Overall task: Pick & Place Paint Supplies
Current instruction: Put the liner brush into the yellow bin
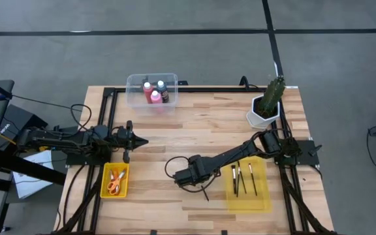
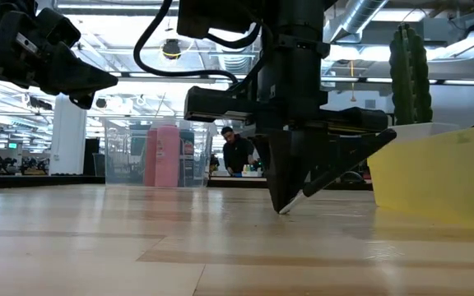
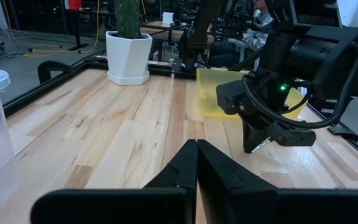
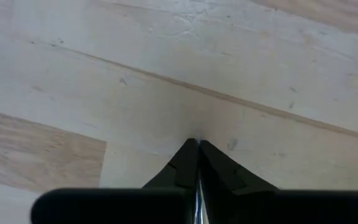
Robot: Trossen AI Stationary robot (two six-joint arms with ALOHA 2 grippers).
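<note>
Now the right gripper (image 2: 282, 205) points straight down in the middle of the table (image 1: 175, 130), with its tip right on the wood. Its two fingers are pressed together on a thin brush (image 1: 205, 193). A pale bit of that brush pokes out to the side, low over the table. Just to the right of it sits a flat yellow tray (image 1: 261, 199), and four more thin dark brushes (image 1: 243, 179) lie in it side by side. Off to the left, the left gripper (image 1: 142, 141) hangs above the table with its fingers closed tight and nothing in them. Near that arm is a small yellow bin (image 1: 104, 189). It holds the orange scissors (image 1: 113, 188). At the far edge of the table stands a clear plastic box (image 1: 136, 98). Inside it are a red bottle (image 1: 147, 87), a pink bottle (image 1: 155, 97) and a small dark bottle with a white cap (image 1: 162, 89). Any writing on the bottles is too small to read. At the far right corner a green plant (image 1: 274, 91) stands in a white pot (image 1: 260, 119). Beyond the table, a person (image 2: 235, 152) is in the room.
</note>
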